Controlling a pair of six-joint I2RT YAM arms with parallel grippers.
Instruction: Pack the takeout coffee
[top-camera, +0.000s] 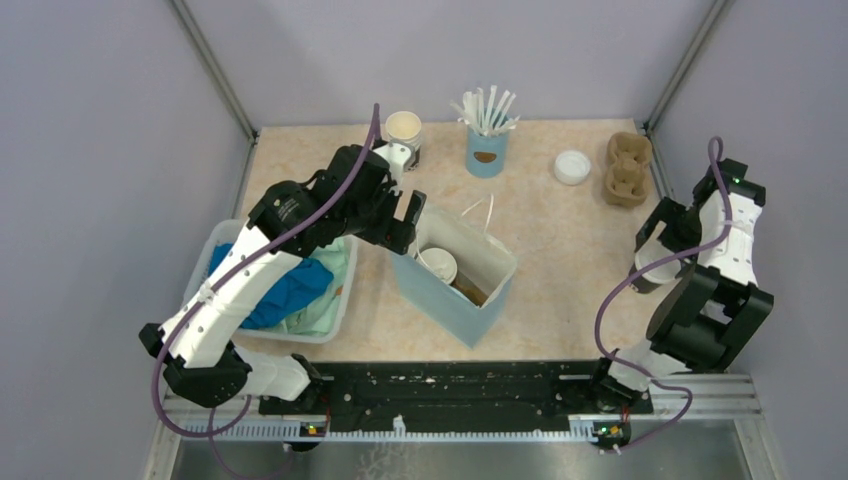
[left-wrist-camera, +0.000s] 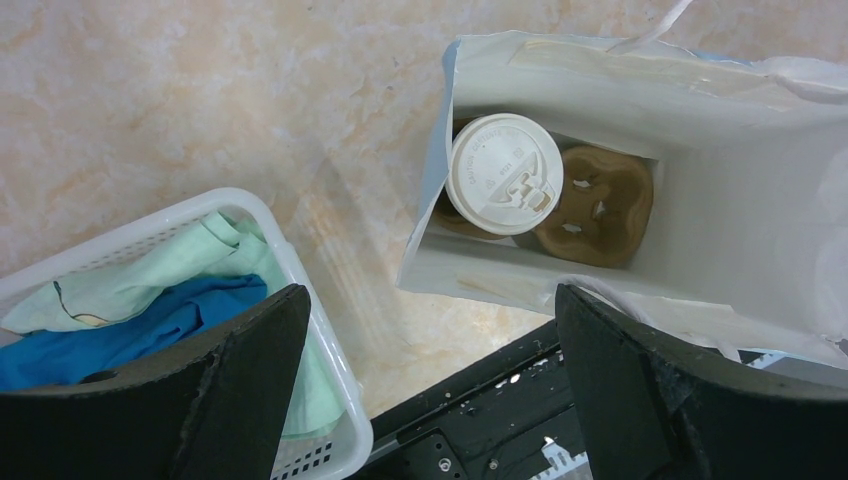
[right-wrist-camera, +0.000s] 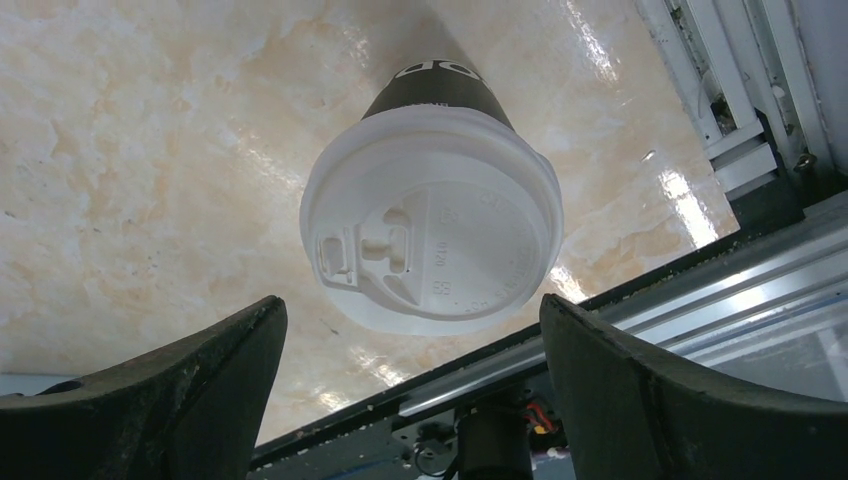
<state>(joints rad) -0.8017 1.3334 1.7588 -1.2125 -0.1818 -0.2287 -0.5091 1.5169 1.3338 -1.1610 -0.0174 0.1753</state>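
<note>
The left gripper (left-wrist-camera: 428, 296) hangs with its jaws spread wide and nothing in them, high up to the left of the open mouth of a pale blue paper bag (left-wrist-camera: 700, 110); off to its side, down in the bag, a bagged coffee (left-wrist-camera: 505, 173) with a white lid sits upright in a brown cardboard carrier (left-wrist-camera: 603, 205); beside its left finger lies a white basket (left-wrist-camera: 318, 300) of blue and green cloth; the right gripper (right-wrist-camera: 410, 305) is released too, holding nothing; the takeout coffee (right-wrist-camera: 432, 215) stands upright on the marbled table (right-wrist-camera: 130, 150) just ahead of its fingers, in line with the gap between them, touched by neither.
</note>
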